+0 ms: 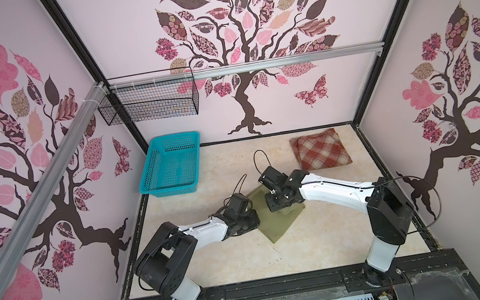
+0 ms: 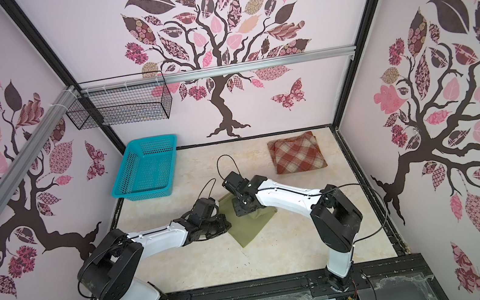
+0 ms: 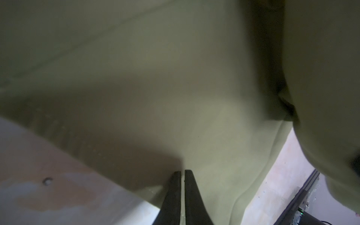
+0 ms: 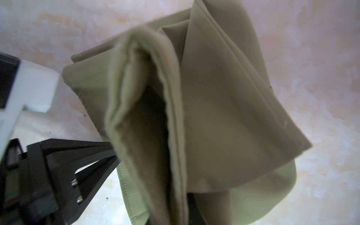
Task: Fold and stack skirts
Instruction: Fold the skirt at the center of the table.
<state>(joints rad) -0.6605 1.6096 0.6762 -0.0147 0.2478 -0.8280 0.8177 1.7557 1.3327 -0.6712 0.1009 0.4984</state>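
Olive skirt (image 1: 275,225) edge in left hand (image 3: 182,172)

Tool (image 3: 182,173) pinches olive skirt (image 3: 155,87) (blurred).

The olive skirt (image 1: 274,222) at centre is plain, the plaid skirt (image 1: 320,149) at one o'clock rust-red and cream, the basket (image 1: 171,190) at eleven o'clock turquoise, the table (image 1: 309,243) mottled cream.

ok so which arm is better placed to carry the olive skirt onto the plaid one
Probably right: the right end effector grips the olive skirt, and the folded plaid skirt sits nearer that arm.
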